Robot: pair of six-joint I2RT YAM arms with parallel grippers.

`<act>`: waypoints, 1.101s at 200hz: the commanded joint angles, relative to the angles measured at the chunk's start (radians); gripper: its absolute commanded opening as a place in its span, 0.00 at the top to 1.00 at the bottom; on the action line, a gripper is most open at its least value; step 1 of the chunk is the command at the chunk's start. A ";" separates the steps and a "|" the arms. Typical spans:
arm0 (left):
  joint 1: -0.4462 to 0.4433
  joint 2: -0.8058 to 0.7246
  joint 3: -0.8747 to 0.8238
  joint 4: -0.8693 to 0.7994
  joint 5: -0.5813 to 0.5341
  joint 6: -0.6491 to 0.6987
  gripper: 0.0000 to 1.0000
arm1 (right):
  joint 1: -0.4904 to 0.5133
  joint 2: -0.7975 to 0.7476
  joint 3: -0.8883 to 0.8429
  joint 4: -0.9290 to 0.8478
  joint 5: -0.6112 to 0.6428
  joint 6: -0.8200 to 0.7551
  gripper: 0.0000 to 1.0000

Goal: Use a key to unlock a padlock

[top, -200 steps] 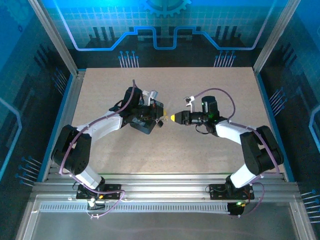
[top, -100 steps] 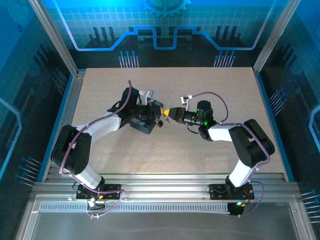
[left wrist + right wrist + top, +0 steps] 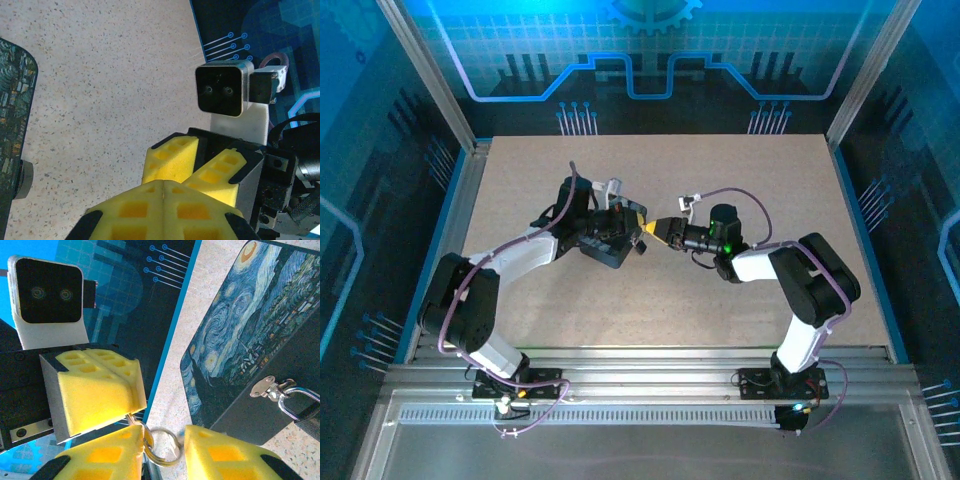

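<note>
Two arms meet near the middle of the bench (image 3: 740, 170), nose to nose. Just left of the middle in the overhead view sits the box (image 3: 605, 242), dark blue with a swirling night-sky print, and the left arm is stretched out over it.

Next comes the left tool (image 3: 165, 186). Its yellow pads are pressed flat together with no gap along the seam. From the right wrist camera a sliver of pale metal, the key (image 3: 132, 418), pokes out from under those clenched pads, so the left tool looks to be gripping it by one end. A thin wire ring (image 3: 162, 445) hangs off the free end of the key.

Moving right, the right tool (image 3: 162, 441) comes in from the other side, its pads spread apart. The ring sits in the gap between them, close against the left-hand pad, though I can't tell if it is touching. Released, then, with nothing pinched. From the left wrist camera those same two pads show a dark slot between them.

Further right in the right wrist view, the box fills the upper corner, its dark side wall facing the camera. A small metal hasp (image 3: 267, 387) sticks out from that wall, and the padlock (image 3: 289, 409) hangs there with its shiny loop through the hasp. It sits just beside the key and apart from it, and its body is mostly cut off at the frame edge.
</note>
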 commanded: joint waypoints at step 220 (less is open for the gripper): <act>0.035 -0.124 0.001 -0.149 -0.145 0.079 0.53 | 0.000 -0.138 -0.007 -0.303 -0.021 -0.271 1.00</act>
